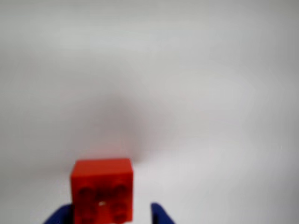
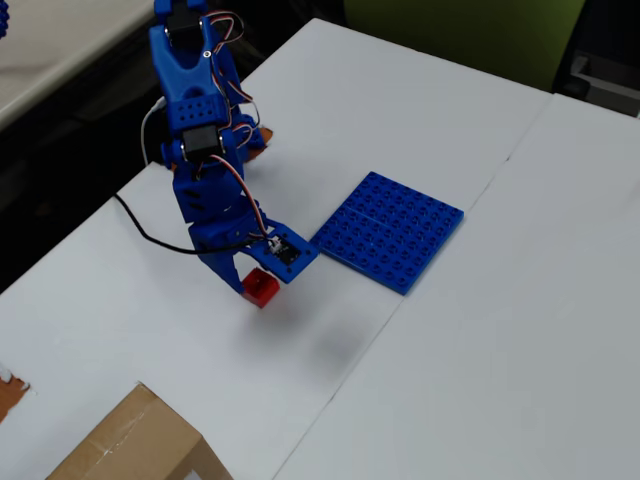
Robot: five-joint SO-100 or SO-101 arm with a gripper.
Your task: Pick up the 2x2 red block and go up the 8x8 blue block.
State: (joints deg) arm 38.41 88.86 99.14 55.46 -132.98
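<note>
The hand (image 2: 256, 283) clamps the 2x2 red block (image 2: 261, 288) (near the 8x8 blue block (image 2: 390, 231)).

In the overhead view the 2x2 red block (image 2: 261, 287) sits left of centre, under the gripper (image 2: 250, 279); the 8x8 blue block (image 2: 388, 230) lies right (apart); a cardboard box (image 2: 130, 445) occupies the lower left.
</note>
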